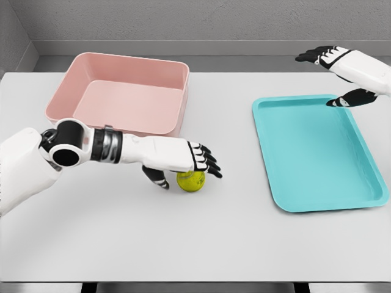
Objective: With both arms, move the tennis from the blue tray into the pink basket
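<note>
- White left arm (36, 160), entering from the lower left: we log it reaching across the table toward the middle, forearm level and low.
- Pink basket (67, 91), far left of the table: we record it upright and holding nothing; the delivery is not yet made.
- Left hand (183, 162): palm down over the ball, fingers extended past it, thumb curled down on the near-left side. We cannot tell whether it grips the ball or only covers it.
- Yellow-green tennis ball (190, 181): we find it resting on the grey table (153, 244), just in front of the basket, well apart from the tray. We judge the transfer out of the tray complete and the lift into the basket outstanding.
- Blue tray (287, 204), right of centre: flat and bare.
- Right hand (342, 79), at the far right, above the tray's far corner: fingers spread loosely, holding nothing. We judge its share of the work finished.
</note>
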You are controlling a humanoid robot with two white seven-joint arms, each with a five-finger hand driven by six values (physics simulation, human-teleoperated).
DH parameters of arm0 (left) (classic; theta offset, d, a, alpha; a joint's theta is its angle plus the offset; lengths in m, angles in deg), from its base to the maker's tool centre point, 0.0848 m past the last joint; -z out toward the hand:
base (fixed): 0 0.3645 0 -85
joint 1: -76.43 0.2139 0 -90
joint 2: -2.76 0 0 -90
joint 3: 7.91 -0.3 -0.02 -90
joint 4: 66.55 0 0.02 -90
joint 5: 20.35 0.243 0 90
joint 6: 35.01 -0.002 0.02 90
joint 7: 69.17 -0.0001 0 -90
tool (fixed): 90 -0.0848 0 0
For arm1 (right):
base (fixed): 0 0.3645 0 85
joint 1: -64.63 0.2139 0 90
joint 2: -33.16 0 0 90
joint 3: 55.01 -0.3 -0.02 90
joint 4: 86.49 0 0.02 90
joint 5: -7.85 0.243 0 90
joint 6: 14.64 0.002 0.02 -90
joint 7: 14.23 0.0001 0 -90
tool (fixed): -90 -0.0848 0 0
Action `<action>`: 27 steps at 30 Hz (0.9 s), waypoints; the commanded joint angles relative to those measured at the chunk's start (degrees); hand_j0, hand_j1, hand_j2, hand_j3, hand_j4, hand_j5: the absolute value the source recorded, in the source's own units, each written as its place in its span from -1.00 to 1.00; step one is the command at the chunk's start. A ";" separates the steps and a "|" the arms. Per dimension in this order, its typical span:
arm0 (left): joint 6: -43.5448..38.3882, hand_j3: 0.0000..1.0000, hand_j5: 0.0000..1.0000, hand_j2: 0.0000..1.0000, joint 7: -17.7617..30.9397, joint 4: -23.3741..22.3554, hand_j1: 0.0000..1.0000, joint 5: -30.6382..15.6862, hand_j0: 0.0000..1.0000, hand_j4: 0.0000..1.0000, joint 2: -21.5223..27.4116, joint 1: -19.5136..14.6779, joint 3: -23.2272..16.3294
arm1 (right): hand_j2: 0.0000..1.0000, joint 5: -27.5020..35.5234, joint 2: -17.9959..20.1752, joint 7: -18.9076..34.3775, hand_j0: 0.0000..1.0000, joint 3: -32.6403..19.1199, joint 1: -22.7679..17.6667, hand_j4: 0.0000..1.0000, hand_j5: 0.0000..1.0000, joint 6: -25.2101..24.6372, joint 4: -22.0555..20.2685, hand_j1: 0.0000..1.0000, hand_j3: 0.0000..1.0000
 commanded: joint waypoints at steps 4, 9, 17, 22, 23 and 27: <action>-0.16 1.00 1.00 1.00 -0.03 -2.06 1.00 0.46 1.00 1.00 -2.89 0.09 -0.50 | 1.00 0.40 -0.85 -0.09 1.00 -0.01 0.00 1.00 1.00 -0.07 0.00 1.00 1.00; -0.16 1.00 1.00 1.00 -0.03 -2.67 1.00 0.63 1.00 1.00 -3.16 0.26 -0.94 | 1.00 0.31 -1.37 -0.09 1.00 -0.01 -0.18 1.00 1.00 -0.07 0.09 1.00 1.00; -0.16 1.00 1.00 1.00 -0.03 -3.12 1.00 1.34 1.00 1.00 -2.80 0.70 -0.94 | 1.00 0.31 -1.11 -0.09 1.00 -0.01 -0.53 1.00 1.00 -0.07 0.00 1.00 1.00; -0.16 1.00 1.00 1.00 -0.03 -4.43 1.00 1.43 1.00 1.00 -2.80 0.35 -0.94 | 1.00 0.31 -0.85 -0.09 1.00 -0.01 -0.62 1.00 1.00 -0.07 0.00 1.00 1.00; -0.16 1.00 1.00 1.00 -0.03 -4.52 1.00 1.51 1.00 1.00 -2.72 0.35 -0.94 | 1.00 0.31 -0.85 -0.09 1.00 -0.01 -0.62 1.00 1.00 -0.07 0.00 1.00 1.00; -0.16 1.00 1.00 1.00 -0.03 -5.49 1.00 1.95 1.00 1.00 -2.98 0.53 -1.03 | 1.00 0.31 -0.76 -0.09 1.00 -0.01 -0.62 1.00 1.00 -0.07 -0.17 1.00 1.00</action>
